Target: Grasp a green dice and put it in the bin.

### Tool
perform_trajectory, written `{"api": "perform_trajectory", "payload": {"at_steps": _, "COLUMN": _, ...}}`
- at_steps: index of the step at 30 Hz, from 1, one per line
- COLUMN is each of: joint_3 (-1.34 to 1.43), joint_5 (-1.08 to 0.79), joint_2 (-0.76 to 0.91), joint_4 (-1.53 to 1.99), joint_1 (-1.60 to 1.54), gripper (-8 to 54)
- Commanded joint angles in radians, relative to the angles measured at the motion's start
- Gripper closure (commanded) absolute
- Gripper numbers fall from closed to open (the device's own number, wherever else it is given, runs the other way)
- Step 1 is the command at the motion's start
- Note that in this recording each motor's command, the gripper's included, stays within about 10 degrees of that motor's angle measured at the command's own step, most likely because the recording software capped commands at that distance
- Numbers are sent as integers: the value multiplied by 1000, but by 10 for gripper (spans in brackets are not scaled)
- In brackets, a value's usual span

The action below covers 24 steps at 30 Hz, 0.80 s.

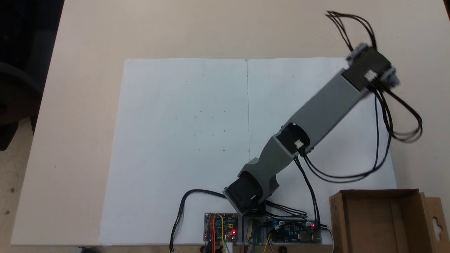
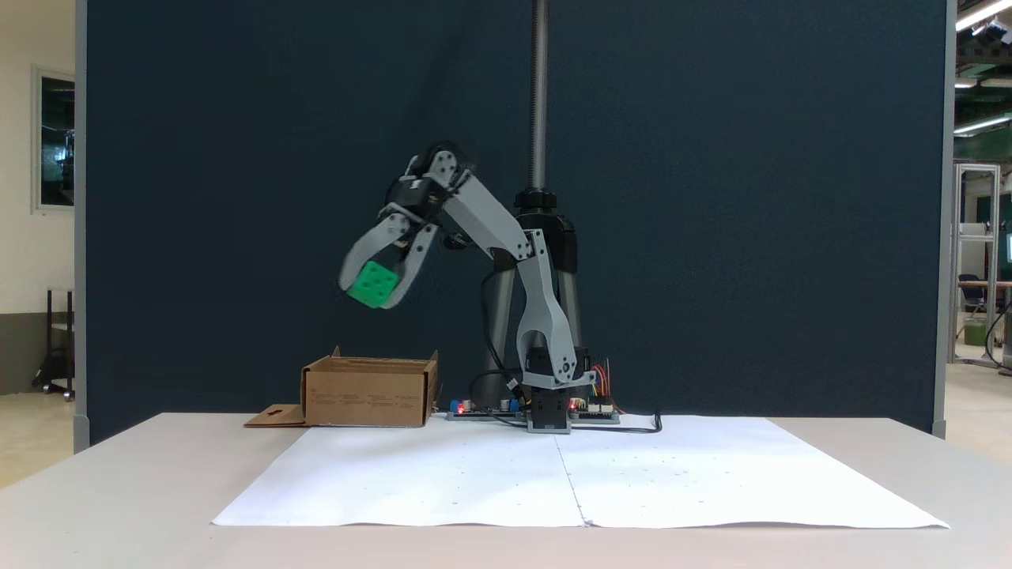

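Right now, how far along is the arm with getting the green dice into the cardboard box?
The pickup looks done: in a fixed view the gripper is shut on the green dice, held high off the table. The carry is in hand: the dice hangs in the air above the bin, roughly over it from this side. Left to do: lower or line up, open the jaws and drop it in. Seen from above, the bin holds no dice yet.

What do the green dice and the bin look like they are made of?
The green dice, clamped in the gripper, looks like smooth moulded plastic: uniform bright green, rounded edges, darker sunken pips. The bin looks like plain matte cardboard: dull brown, thin folded walls and a flat side flap with a cutout.
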Motion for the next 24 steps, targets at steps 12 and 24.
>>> {"api": "perform_trajectory", "payload": {"at_steps": 12, "joint_3": 313, "joint_5": -345, "joint_2": 186, "joint_4": -147, "joint_1": 485, "gripper": 331}}
{"api": "perform_trajectory", "payload": {"at_steps": 24, "joint_3": 483, "joint_5": -548, "joint_2": 164, "joint_4": -460, "joint_1": 808, "gripper": 331}}
